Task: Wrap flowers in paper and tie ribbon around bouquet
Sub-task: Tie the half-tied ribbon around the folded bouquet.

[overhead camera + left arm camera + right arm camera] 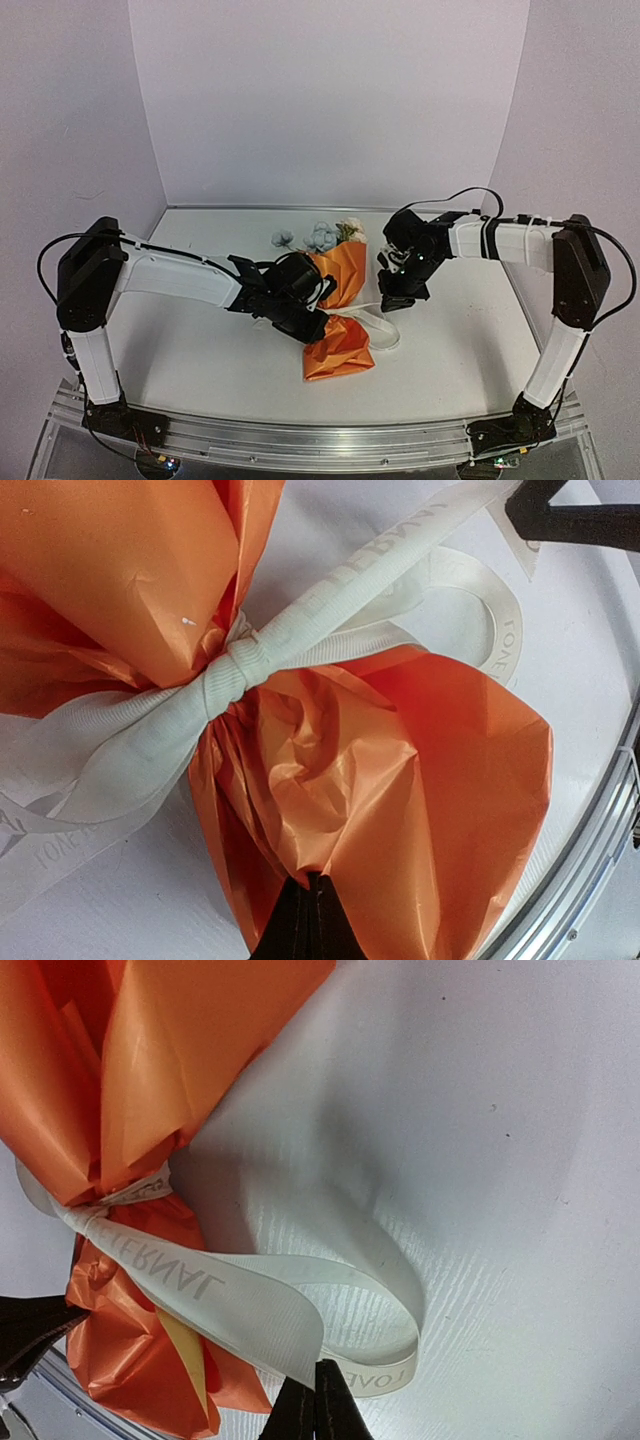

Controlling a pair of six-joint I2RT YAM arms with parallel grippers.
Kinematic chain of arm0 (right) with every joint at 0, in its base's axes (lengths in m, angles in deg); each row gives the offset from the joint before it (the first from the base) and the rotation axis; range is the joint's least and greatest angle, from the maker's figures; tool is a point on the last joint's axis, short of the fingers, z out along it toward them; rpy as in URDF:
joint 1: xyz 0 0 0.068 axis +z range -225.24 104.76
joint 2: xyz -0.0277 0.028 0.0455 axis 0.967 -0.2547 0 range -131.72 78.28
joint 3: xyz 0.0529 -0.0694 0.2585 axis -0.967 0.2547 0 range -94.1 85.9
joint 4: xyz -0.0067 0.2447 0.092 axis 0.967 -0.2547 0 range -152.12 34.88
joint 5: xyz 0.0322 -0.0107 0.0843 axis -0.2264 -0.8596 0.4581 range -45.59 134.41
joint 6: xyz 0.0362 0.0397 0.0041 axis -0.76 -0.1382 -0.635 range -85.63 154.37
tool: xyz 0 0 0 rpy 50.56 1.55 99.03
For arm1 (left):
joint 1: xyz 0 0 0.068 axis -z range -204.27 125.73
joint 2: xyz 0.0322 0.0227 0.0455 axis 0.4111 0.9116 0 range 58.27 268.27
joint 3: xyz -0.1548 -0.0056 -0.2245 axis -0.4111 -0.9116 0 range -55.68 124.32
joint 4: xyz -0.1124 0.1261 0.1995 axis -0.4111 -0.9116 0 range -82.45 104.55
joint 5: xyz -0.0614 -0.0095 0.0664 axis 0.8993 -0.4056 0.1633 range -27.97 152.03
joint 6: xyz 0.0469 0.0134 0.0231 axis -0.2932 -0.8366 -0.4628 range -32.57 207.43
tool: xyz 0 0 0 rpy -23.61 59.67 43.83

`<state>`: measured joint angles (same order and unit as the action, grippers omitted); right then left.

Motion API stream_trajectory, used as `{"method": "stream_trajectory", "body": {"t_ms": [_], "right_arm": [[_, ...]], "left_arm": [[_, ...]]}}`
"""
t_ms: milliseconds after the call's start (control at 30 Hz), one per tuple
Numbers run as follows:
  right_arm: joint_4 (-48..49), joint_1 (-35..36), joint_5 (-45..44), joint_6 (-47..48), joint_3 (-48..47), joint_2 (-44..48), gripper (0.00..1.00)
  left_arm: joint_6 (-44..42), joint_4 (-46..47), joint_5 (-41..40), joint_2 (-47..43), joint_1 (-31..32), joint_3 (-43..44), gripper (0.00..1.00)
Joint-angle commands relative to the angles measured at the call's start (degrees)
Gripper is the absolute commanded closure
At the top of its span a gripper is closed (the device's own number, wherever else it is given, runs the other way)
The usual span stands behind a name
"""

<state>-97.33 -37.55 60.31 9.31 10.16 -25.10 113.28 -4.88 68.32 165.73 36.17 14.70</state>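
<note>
1. Tension explains the pose; the bouquet [345, 270] lies on the table [200, 350] between the two arms, with the flowers [322, 238] poking out at its far end, toward the back wall.
2. The ribbon [150, 730] is knotted round the waist of the paper [430, 770] and cinches it there; one slack loop rests on the table to the right.
3. The right gripper [318, 1372] is clenched on a strand of the ribbon, which runs straight from the knot to its tips; I judge it is placed to draw the knot tight.
4. The left gripper [312, 890] is closed at the flared stem end; it seems to nip a fold of the paper, though its tips hide the contact; probably an anchor against that pull.
</note>
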Motion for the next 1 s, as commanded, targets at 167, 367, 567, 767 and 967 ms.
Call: {"method": "stream_trajectory", "body": {"t_ms": [167,367,567,767,967], "right_arm": [[-3.2,-3.3,-4.5,-0.8,-1.1,-1.6,1.00],[-3.3,-4.9,-5.3,-1.3,-0.1,-1.8,1.00],[-3.6,-5.4,-7.7,-2.0,0.9,-1.7,1.00],[-4.3,-5.8,-10.8,-3.2,2.0,-1.3,1.00],[-4.4,-5.9,-7.6,-3.6,1.7,-1.1,0.95]], "left_arm": [[1.5,-1.6,0.7,-3.0,0.0,-1.9,1.00],[1.7,-1.7,1.1,-3.2,0.0,-2.2,1.00],[1.8,-1.8,1.3,-3.6,0.0,-2.5,1.00],[1.9,-2.0,1.0,-4.0,0.0,-3.0,1.00],[1.5,-2.1,1.1,-4.3,0.0,-2.0,0.94]]}}
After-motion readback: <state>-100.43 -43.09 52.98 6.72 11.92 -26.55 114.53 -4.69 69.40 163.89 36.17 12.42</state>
